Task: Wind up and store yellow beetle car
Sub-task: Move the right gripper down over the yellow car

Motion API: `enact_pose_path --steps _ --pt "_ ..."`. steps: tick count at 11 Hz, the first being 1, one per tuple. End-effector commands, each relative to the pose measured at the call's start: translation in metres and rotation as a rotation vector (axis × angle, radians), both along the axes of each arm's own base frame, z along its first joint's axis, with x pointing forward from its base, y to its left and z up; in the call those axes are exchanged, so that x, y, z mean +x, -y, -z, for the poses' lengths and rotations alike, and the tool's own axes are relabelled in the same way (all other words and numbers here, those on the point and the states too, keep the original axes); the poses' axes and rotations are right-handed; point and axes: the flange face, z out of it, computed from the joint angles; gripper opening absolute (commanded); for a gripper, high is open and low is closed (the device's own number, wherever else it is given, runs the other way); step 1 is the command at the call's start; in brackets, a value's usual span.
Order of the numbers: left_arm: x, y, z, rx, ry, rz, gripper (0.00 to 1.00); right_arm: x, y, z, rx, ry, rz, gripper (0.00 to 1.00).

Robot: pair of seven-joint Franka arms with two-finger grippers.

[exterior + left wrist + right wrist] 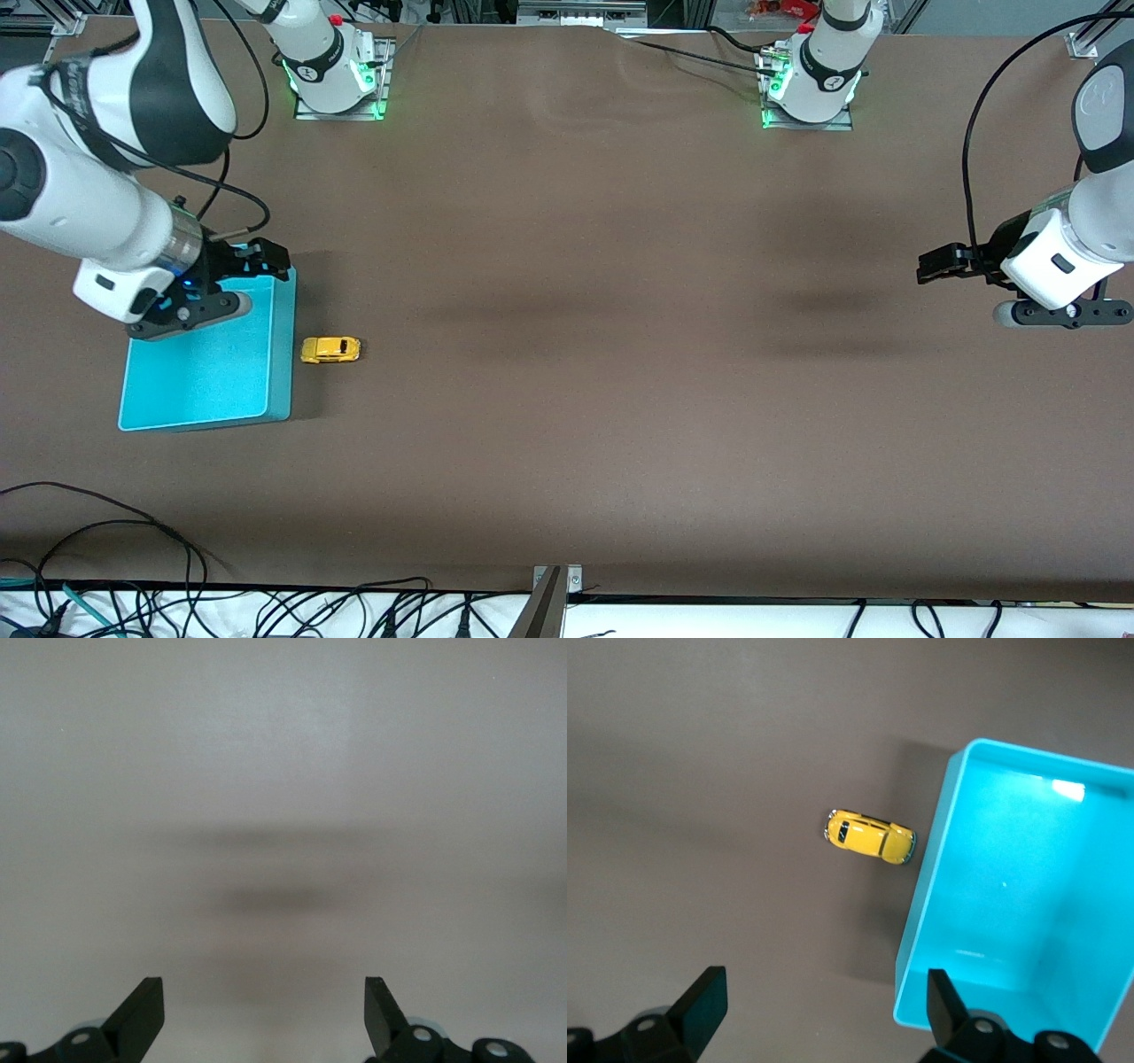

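The yellow beetle car stands on its wheels on the brown table, just beside the turquoise bin, on the side toward the left arm's end. The bin holds nothing. My right gripper hangs open and empty over the bin's corner farthest from the front camera, a short way from the car. My left gripper waits open and empty over bare table at the left arm's end, and its wrist view shows only the tabletop.
The two arm bases stand along the table edge farthest from the front camera. Loose cables and a metal bracket lie along the edge nearest that camera. Wide brown tabletop stretches between the car and the left gripper.
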Motion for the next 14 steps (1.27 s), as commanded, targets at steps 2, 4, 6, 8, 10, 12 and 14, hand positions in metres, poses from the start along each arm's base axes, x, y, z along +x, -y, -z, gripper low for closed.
enact_pose_path --steps 2,4,6,8,10,12,14 --pt "-0.003 -0.002 -0.007 -0.009 0.017 0.027 1.00 0.019 -0.007 0.050 0.055 -0.032 -0.360 1.00" --pt "0.000 -0.005 -0.006 0.004 0.038 0.029 1.00 0.014 -0.007 0.071 0.077 -0.060 -0.483 1.00" --pt "0.002 -0.005 -0.011 0.002 0.050 0.027 1.00 0.011 -0.010 0.101 0.103 -0.055 -0.630 1.00" --pt "0.003 -0.004 -0.015 0.003 0.060 0.029 1.00 0.011 -0.010 0.139 0.128 -0.027 -0.793 1.00" --pt "0.004 -0.002 -0.016 0.004 0.063 0.032 1.00 0.012 -0.006 0.167 0.146 -0.015 -0.935 1.00" --pt "0.006 -0.002 -0.027 0.006 0.086 0.031 1.00 0.014 -0.005 0.194 0.175 -0.025 -1.077 1.00" --pt "0.006 -0.002 -0.026 0.006 0.084 0.031 1.00 0.015 -0.004 0.216 0.184 -0.015 -1.144 1.00"
